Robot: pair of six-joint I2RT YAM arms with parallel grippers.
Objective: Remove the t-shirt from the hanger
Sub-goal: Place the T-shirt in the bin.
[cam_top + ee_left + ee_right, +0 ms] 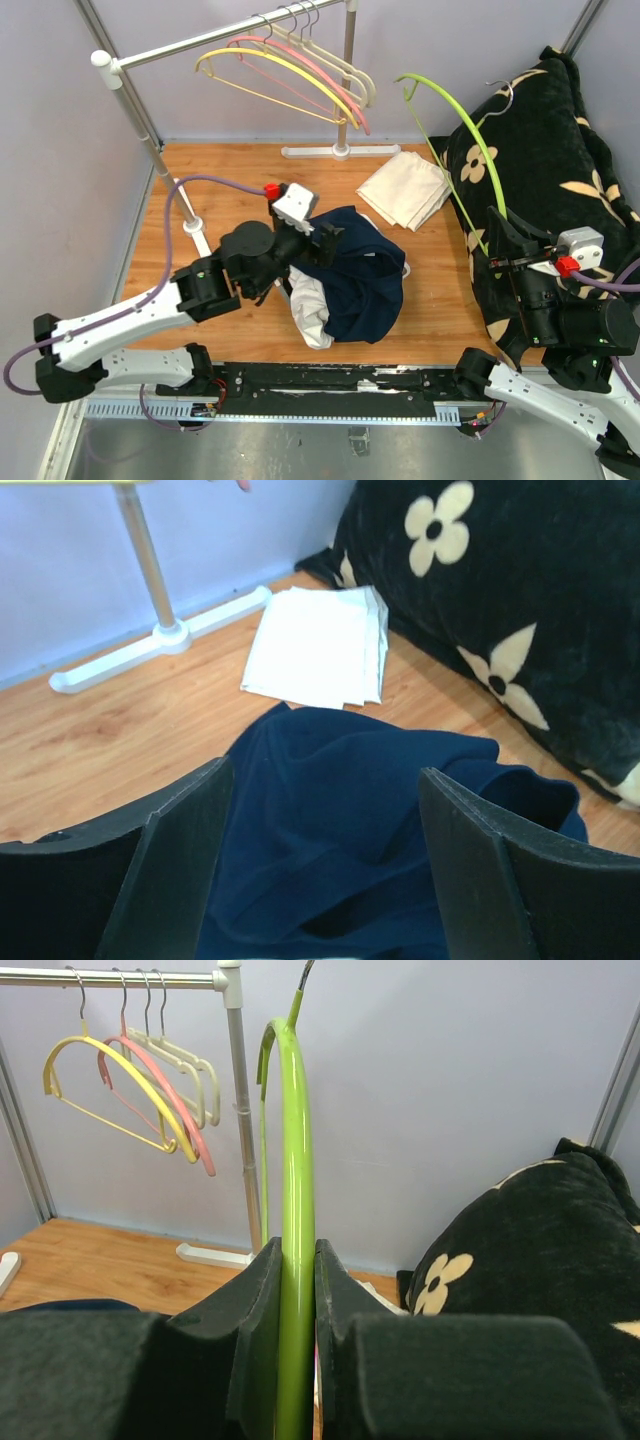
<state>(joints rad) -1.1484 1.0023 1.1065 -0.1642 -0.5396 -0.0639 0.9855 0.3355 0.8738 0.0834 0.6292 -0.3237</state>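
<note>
A navy t-shirt (355,270) lies crumpled on the wooden table, off any hanger; it fills the lower half of the left wrist view (350,810). My left gripper (322,235) hovers over its left side, open, its jaws wide apart with nothing between them (325,775). A bare lime-green hanger (470,130) sticks up at the right, held by its arm. My right gripper (500,245) is shut on that hanger (295,1160), both fingers pressed flat against the green bar (297,1250).
A white garment (312,312) pokes out under the navy shirt. A folded cream cloth (405,190) lies behind it. A black flowered cushion (545,150) fills the right side. A rack (200,40) at the back holds several hangers (300,65); its white foot (335,152) rests on the table.
</note>
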